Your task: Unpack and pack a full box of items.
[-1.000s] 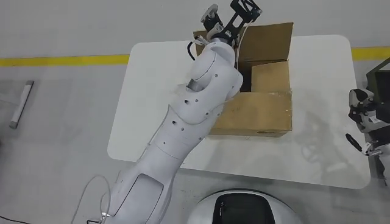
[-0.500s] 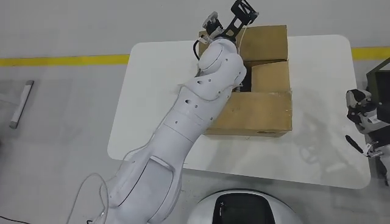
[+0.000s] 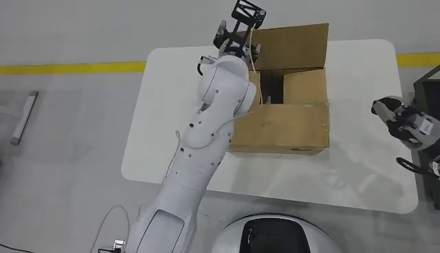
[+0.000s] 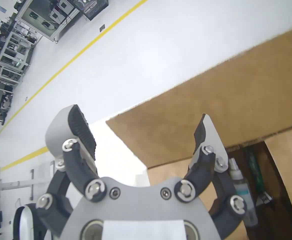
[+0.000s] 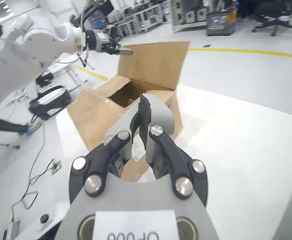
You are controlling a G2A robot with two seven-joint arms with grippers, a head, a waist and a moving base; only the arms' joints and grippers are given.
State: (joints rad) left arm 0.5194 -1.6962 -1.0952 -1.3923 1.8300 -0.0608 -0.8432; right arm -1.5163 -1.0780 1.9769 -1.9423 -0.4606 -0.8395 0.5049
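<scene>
The box [image 3: 289,126] sits on the table [image 3: 172,115]. The left claw [image 4: 138,131] hangs spread wide at its raised rear flap [image 4: 211,96], moving away from it; the right claw [image 5: 142,112], pinched together, moves well aside.

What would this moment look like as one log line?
left gripper open, by box far flap | right gripper shut, empty, apart from box | spray bottle inside box

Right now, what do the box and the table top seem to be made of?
The box: cardboard, matte brown, with folded flaps and creases. The table: perhaps laminate or painted board, smooth and evenly white; the look alone leaves this open.
</scene>
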